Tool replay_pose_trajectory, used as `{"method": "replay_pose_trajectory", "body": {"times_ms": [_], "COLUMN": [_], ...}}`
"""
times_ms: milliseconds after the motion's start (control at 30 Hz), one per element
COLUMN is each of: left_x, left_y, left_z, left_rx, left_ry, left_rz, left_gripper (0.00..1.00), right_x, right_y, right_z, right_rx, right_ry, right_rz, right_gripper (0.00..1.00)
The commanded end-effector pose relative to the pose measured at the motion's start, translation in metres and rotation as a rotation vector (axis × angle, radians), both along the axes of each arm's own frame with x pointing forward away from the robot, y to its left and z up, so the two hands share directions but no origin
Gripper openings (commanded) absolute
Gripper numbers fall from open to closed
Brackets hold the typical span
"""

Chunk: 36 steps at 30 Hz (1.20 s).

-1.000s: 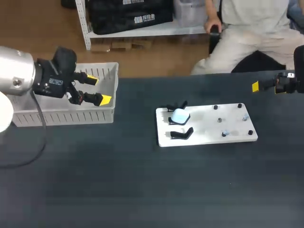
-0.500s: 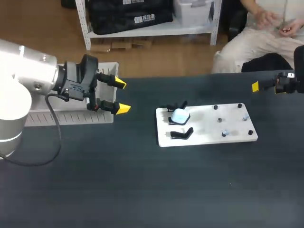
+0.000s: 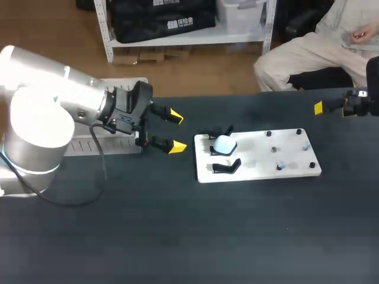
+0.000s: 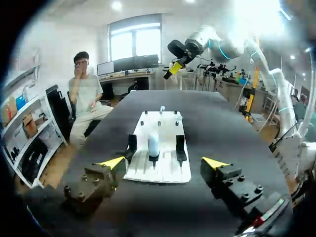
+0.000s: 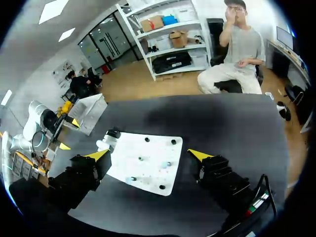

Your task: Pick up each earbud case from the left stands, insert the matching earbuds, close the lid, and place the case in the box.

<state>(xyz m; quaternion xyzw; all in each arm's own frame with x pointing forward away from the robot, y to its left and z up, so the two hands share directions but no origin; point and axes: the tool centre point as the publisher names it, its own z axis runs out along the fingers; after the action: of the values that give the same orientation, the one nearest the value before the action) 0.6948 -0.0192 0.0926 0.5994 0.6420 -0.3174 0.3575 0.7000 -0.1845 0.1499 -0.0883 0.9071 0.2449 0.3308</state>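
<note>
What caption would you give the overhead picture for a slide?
Robot's left arm, jaws open, near a white board carrying one pale earbud case.

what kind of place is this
Probably a robotics lab workbench: a robot arm reaches over a black table, where a white board with stands holds an earbud case.

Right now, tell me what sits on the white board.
On the white board: a pale blue earbud case between two empty black stands, with small pegs and what look like earbuds at the other end. The case covers its own stand, and its inside cannot be seen.
</note>
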Motion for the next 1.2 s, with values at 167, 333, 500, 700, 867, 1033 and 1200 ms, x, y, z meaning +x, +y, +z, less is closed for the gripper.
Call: {"method": "replay_pose_trajectory", "body": {"times_ms": [167, 333, 500, 700, 867, 1033, 1200], "left_x": [0.016, 0.017, 0.016, 0.017, 0.019, 0.023, 0.029], "left_y": [-0.027, -0.038, -0.048, -0.058, -0.064, -0.069, -0.074], "left_z": [-0.022, -0.031, -0.041, -0.052, -0.057, -0.061, -0.065], "left_rx": [-0.005, -0.004, 0.005, 0.004, -0.004, -0.015, -0.024], "left_ry": [0.039, 0.058, 0.08, 0.091, 0.105, 0.114, 0.134], "left_rz": [-0.031, -0.045, -0.059, -0.052, -0.052, -0.042, -0.043], "left_gripper": [1.0, 1.0, 1.0, 0.82, 0.78, 0.82, 0.72], "right_x": [0.0, 0.0, 0.0, 0.0, 0.0, 0.0, 0.0], "right_y": [0.0, 0.0, 0.0, 0.0, 0.0, 0.0, 0.0], "right_z": [0.0, 0.0, 0.0, 0.0, 0.0, 0.0, 0.0], "right_rx": [0.0, 0.0, 0.0, 0.0, 0.0, 0.0, 0.0], "right_ry": [0.001, 0.001, 0.001, 0.001, 0.001, 0.001, 0.001], "right_rz": [0.002, 0.002, 0.002, 0.002, 0.002, 0.002, 0.002], "right_gripper": [1.0, 1.0, 1.0, 1.0, 1.0, 1.0, 1.0]}}
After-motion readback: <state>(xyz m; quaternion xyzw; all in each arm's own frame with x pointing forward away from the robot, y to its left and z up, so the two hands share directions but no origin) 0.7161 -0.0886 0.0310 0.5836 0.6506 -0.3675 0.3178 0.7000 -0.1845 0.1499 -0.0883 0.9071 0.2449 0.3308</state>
